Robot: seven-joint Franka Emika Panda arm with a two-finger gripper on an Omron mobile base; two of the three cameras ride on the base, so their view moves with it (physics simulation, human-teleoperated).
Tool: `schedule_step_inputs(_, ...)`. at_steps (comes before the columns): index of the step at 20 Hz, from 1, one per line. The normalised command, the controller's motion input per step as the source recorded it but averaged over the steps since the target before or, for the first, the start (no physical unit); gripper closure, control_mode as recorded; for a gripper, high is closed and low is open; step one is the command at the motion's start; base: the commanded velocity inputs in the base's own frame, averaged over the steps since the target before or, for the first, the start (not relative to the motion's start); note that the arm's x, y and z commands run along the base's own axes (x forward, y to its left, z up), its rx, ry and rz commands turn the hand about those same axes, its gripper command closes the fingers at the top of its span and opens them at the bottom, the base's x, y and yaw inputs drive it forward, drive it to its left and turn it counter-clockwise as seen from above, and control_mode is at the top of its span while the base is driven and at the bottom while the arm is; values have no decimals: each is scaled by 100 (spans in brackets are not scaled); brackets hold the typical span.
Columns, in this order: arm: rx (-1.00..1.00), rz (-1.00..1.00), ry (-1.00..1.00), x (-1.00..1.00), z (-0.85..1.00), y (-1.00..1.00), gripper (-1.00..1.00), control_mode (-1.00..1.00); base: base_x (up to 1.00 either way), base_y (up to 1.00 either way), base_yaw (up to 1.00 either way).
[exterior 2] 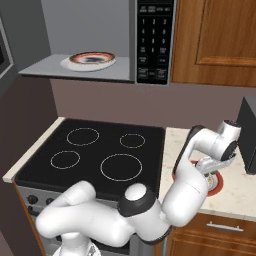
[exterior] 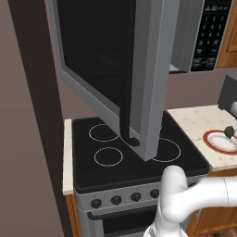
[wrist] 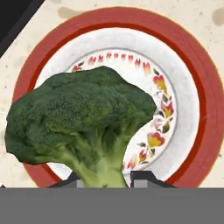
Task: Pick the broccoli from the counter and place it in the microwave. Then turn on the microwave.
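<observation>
Now at the pick step: gripper (wrist: 103, 177) fingers clamp the broccoli (wrist: 81, 120) stem over the plate (wrist: 192, 83) on the counter (exterior 2: 240, 192). Next likely lift, carry to the open microwave (exterior 2: 82, 72).

Black glass cooktop (exterior 2: 100, 150) with four white rings, row of dark knobs (exterior: 115, 200) along its front edge, red-rimmed white plate (wrist: 192, 109) with a flowered band near the worktop's front edge, second patterned plate (exterior 2: 90, 61) on the grey shelf above, wooden cabinet door (exterior 2: 215, 40) at upper right
</observation>
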Motion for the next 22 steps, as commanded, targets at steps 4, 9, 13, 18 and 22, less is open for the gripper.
schedule_step_inputs(4,6,8,-11,-50,72,18,100,-100,0,0,0)
schedule_step_inputs(9,4,9,-8,-51,64,52,100,-100,0,0,0)
schedule_step_inputs(13,1,4,-5,-63,48,77,100,-100,0,0,0)
schedule_step_inputs(18,0,1,-8,-78,44,91,100,-100,0,0,0)
schedule_step_inputs(22,0,0,-13,-89,52,91,100,-100,0,0,0)
